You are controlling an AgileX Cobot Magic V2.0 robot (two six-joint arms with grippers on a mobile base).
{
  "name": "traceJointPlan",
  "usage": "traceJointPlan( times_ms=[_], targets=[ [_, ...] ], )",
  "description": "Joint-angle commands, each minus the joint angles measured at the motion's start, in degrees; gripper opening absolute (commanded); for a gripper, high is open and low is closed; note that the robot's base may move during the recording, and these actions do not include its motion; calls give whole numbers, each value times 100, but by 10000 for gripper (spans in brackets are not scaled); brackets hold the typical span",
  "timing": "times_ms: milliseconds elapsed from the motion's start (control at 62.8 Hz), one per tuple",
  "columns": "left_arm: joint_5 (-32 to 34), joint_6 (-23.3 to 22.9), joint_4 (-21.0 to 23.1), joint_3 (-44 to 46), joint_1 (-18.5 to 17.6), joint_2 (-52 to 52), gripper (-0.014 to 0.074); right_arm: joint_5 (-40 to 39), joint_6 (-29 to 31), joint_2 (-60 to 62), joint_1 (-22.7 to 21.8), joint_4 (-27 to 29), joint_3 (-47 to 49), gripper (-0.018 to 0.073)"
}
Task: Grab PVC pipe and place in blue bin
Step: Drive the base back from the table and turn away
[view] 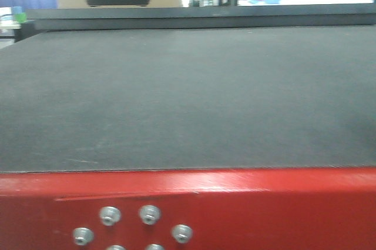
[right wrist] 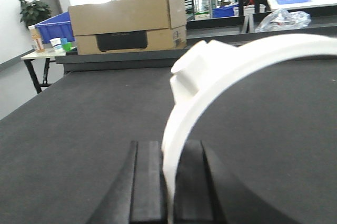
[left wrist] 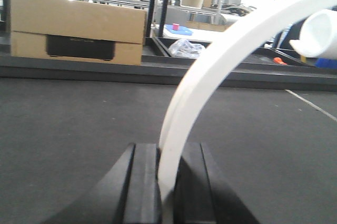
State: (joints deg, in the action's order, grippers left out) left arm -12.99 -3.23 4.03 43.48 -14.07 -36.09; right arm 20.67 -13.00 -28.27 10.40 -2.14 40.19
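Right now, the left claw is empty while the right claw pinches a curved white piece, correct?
No. The left gripper is not empty: the left wrist view shows it shut on a white arc strip. The right gripper does pinch the curved white PVC pipe.

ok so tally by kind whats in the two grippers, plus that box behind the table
PVC pipe: 1, clamped in the right gripper
white arc strip: 1, clamped in the left gripper
cardboard box: 1, at the far edge of the table
total: 3
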Motion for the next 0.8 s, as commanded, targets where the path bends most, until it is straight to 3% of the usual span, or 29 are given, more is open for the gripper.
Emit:
traceJointPlan(
  times_ms=[0,781],
  targets=[
    [110,-23,11,5,16,23,-111,-169,58,30,7,-74,-1,-169],
    [110,-23,11,5,16,23,-111,-169,58,30,7,-74,-1,-169]
  ],
)
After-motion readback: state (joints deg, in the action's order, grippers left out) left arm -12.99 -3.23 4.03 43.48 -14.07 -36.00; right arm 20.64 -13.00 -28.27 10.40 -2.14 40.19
